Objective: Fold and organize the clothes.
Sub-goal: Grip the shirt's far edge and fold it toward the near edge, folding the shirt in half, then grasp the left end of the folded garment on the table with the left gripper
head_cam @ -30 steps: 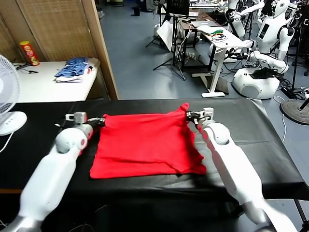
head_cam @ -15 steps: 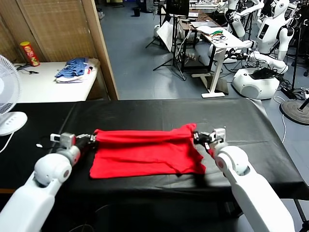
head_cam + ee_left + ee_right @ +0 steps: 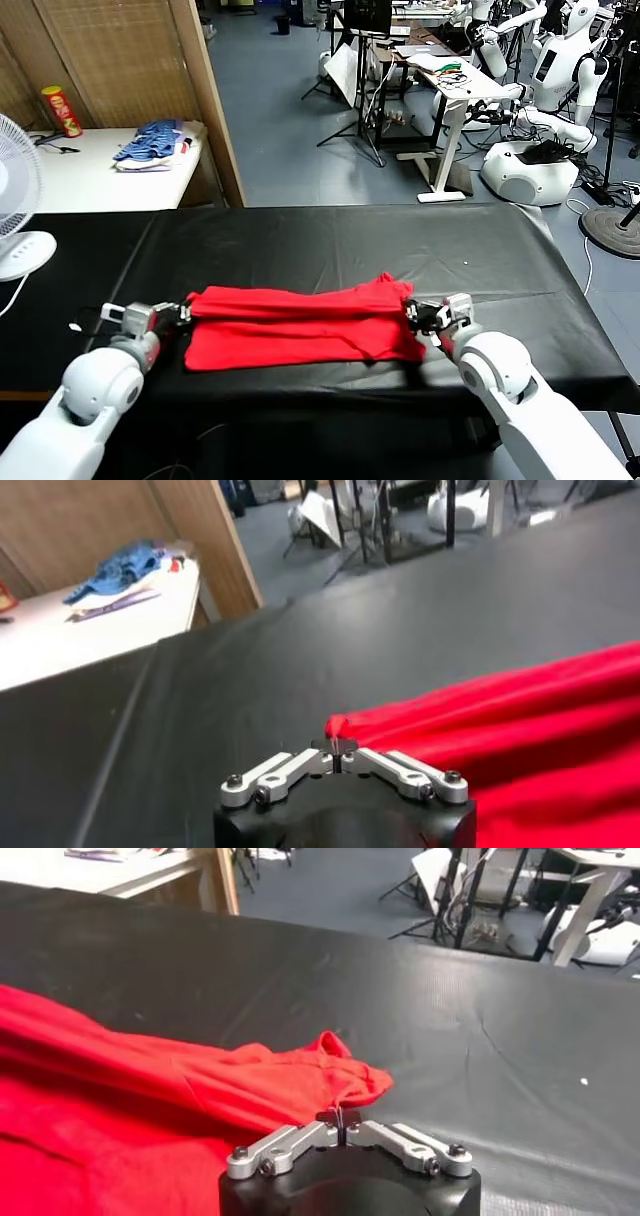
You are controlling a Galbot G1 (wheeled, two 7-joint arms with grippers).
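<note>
The red T-shirt (image 3: 300, 325) lies folded over on itself on the black table (image 3: 330, 245), its upper layer drawn toward the near edge. My left gripper (image 3: 186, 312) is shut on the shirt's left corner (image 3: 345, 726). My right gripper (image 3: 412, 314) is shut on the right corner (image 3: 345, 1080), where the cloth bunches in wrinkles. In both wrist views the jaws stand pressed together with red fabric pinched at the tips, low over the table. The left gripper (image 3: 336, 750) and right gripper (image 3: 340, 1120) hold the same folded edge at opposite ends.
A white fan (image 3: 15, 215) stands at the table's left edge. Behind it a white side table (image 3: 90, 175) carries a pile of blue striped clothes (image 3: 152, 140) and a red can (image 3: 60, 108). Wooden panels, desks and other robots stand farther back.
Both grippers have pulled the shirt's far edge toward the near side of the table, folding the upper layer over the lower one. The visible red area has grown shorter front to back.
</note>
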